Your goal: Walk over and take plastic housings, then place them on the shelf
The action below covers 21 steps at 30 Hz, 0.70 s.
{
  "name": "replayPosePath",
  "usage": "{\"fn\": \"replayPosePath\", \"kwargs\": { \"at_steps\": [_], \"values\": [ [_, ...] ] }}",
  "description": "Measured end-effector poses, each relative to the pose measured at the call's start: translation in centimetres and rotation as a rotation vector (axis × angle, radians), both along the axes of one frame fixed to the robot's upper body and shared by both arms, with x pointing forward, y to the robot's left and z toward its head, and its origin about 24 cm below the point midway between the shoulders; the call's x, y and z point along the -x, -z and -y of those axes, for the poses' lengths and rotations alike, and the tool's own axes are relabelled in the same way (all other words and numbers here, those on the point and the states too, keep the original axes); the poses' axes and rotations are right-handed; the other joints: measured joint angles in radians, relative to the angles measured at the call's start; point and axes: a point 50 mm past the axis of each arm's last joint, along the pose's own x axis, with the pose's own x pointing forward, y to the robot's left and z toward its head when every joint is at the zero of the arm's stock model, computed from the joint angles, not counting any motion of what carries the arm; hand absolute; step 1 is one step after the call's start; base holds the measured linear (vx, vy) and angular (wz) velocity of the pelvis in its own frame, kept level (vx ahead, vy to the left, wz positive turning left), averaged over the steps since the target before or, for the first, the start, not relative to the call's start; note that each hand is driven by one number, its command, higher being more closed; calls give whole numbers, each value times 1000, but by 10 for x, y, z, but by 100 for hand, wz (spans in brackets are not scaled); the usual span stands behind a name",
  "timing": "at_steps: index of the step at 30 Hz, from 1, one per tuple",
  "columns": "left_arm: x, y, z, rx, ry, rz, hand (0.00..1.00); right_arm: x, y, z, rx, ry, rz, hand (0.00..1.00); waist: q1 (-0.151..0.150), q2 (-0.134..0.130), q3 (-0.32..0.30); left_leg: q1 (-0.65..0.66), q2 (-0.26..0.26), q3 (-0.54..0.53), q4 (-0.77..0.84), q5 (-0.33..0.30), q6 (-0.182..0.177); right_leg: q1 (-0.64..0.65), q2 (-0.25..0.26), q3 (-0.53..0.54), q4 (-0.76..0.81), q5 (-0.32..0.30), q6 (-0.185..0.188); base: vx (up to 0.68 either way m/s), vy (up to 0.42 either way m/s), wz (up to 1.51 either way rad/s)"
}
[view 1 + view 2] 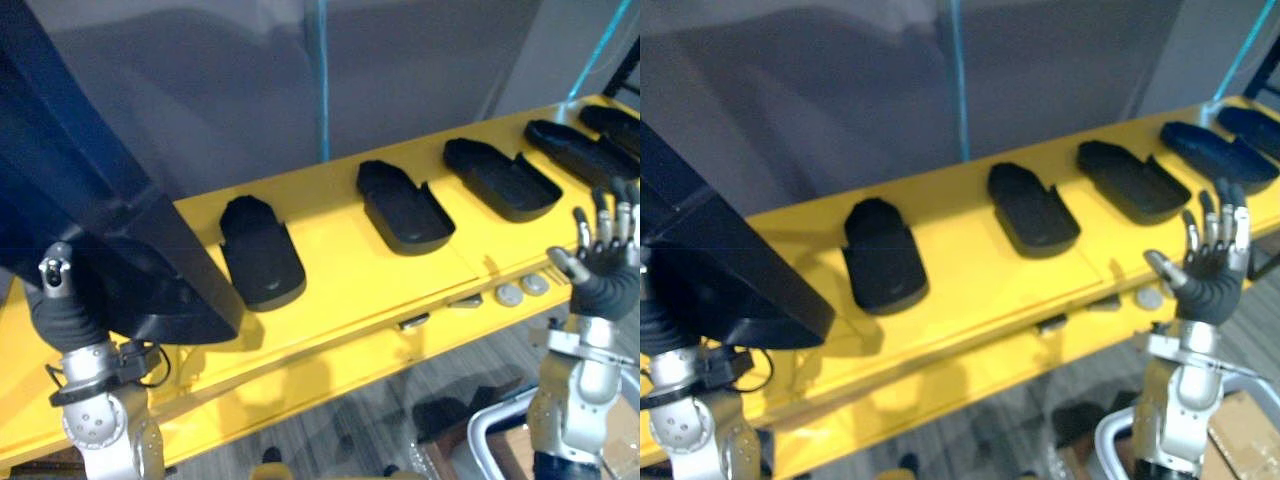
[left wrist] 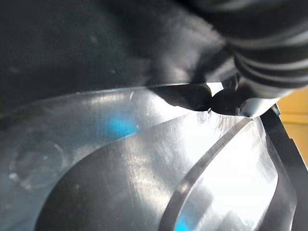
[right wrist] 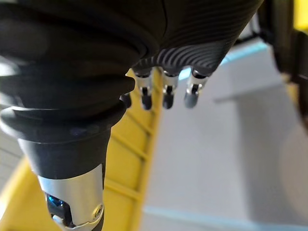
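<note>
The left hand (image 1: 58, 300) is at the left end of the yellow shelf (image 1: 340, 270), above its front edge, and is clamped on a large housing (image 1: 100, 200). In the left wrist view, dark fingertips (image 2: 195, 98) pinch its thin rim. This housing is glossy black plastic, smooth and curved, and is raised above the shelf's left end. Five more black housings (image 1: 262, 255) lie in a row along the shelf, apart from each other. Each is a shallow shell, rounded at one end, and some lie hollow side up. The right hand (image 1: 605, 265) is off the shelf's front edge near its right end, with fingers straight and spread, holding nothing. Two grey discs (image 1: 522, 290) sit below that edge.
</note>
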Motion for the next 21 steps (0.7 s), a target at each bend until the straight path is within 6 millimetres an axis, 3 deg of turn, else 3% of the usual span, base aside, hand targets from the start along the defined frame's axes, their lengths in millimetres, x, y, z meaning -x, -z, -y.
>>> {"fn": "replayPosePath", "kwargs": {
  "at_steps": [5, 7, 10, 12, 13, 14, 15, 16, 17, 19, 21],
  "values": [
    [-1, 3, -8, 54, -73, -26, 100, 6, -52, -29, 47, -90, 351, 0, 2, 2, -2, 28, -15, -22, 8, 2, 2, 63, -13, -43, -10, 4, -1, 44, 9, 12],
    [1, 8, -8, 87, -94, -40, 100, 0, -56, -39, 20, -151, 376, 0, 7, 9, 2, 27, -13, -52, 16, 2, 2, 81, -8, -73, -9, -6, -7, -25, -37, 49],
    [8, 22, -9, 148, -126, -99, 100, -17, -50, -54, -13, -221, 319, 0, 39, 33, 12, -15, -5, -58, 90, -3, 23, 84, 4, -120, 39, -54, -35, -66, -8, 51],
    [13, 27, -12, 146, -147, -129, 100, -25, -45, -55, -18, -208, 269, 0, 55, 31, 11, -72, -18, -46, 117, 51, 83, 57, 1, -146, 72, -72, -57, -178, 24, 74],
    [16, 28, -15, 142, -159, -134, 100, -25, -45, -51, -18, -189, 265, 0, 49, 17, 11, -73, -35, -48, 34, 128, 97, 40, -20, -181, 68, -66, -74, -112, -26, 95],
    [18, 27, -17, 142, -172, -127, 100, -26, -47, -46, -12, -158, 272, 0, 54, 18, 18, -81, -33, -21, 69, 95, 118, 29, -27, -213, 71, -59, -73, -41, -47, 90],
    [21, 26, -18, 140, -183, -123, 100, -25, -46, -40, -22, -129, 267, 0, 55, 19, 20, -69, -41, 15, 142, 13, 123, 26, -32, -228, 70, -53, -71, 75, -35, 50],
    [22, 25, -19, 138, -186, -117, 100, -24, -46, -38, -23, -119, 268, 0, 52, 23, 18, -46, -48, 29, 130, -6, 121, 28, -33, -234, 68, -50, -69, 63, 35, 55],
    [23, 21, -15, 130, -175, -87, 100, -21, -46, -33, -26, -99, 279, 0, 31, 41, 9, 10, -50, 53, 11, -5, 109, 27, -23, -253, 61, -41, -55, 54, 68, 41],
    [23, 16, -11, 106, -153, -57, 100, -18, -42, -30, -34, -76, 272, 0, 25, 41, 10, 38, -50, 61, -68, 39, 43, 26, -20, -253, 37, -23, -50, -14, 85, 10],
    [23, 12, -10, 90, -147, -44, 100, -16, -40, -30, -41, -61, 267, 0, 23, 32, 11, 43, -58, 74, -87, 50, 47, 30, -20, -249, 3, -1, -48, -23, 67, -17]
  ]
}}
